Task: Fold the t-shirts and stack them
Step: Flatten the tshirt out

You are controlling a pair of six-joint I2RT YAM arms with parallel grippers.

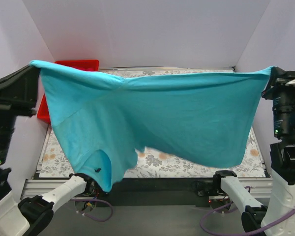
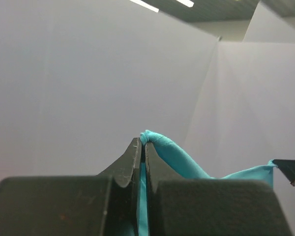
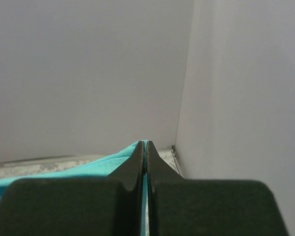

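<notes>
Both arms raised high, spread wide apart.

Left arm (image 1: 10, 93): wrist at 9 o'clock in the top view. Left gripper (image 1: 33, 65) points inward toward 3 o'clock. Wrist view: the jaws are pressed together, with only a thin seam between the fingers (image 2: 135, 162), pinching a corner of the turquoise t-shirt (image 1: 162, 113).

Right arm (image 1: 287, 113): wrist at 3 o'clock. Right gripper (image 1: 271, 73) points toward 12 o'clock. The jaws are likewise clamped, with a cloth edge in the seam.

Base links sit at 7 and 5 o'clock.
</notes>
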